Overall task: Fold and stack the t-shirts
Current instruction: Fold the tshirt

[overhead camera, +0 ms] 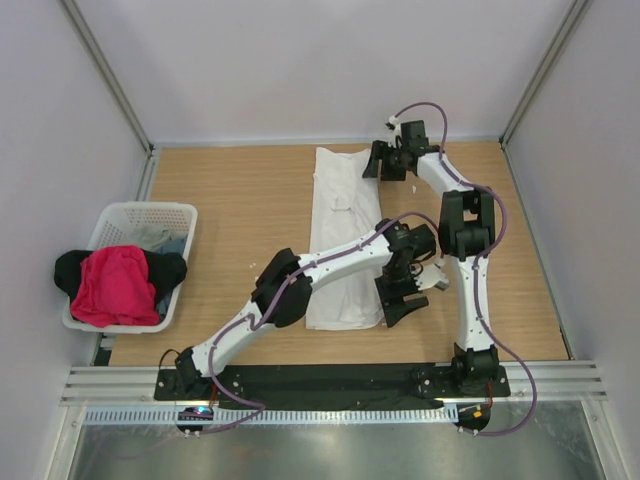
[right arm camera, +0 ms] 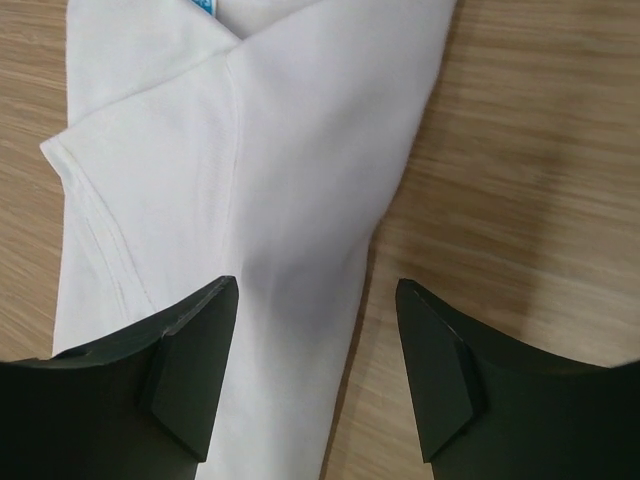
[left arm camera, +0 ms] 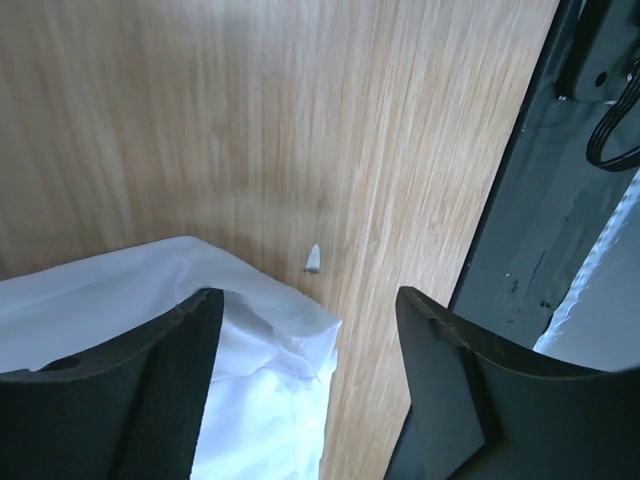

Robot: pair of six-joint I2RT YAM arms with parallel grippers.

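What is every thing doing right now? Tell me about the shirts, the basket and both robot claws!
basket: upright, with shirts in it.
white t-shirt: folded into a long strip, flat on the table.
pink-red t-shirt: crumpled in the basket, unfolded.
black t-shirt: crumpled, hanging over the basket's rim.
left gripper: open, empty, over the strip's near corner.
right gripper: open, empty, over the strip's far end.
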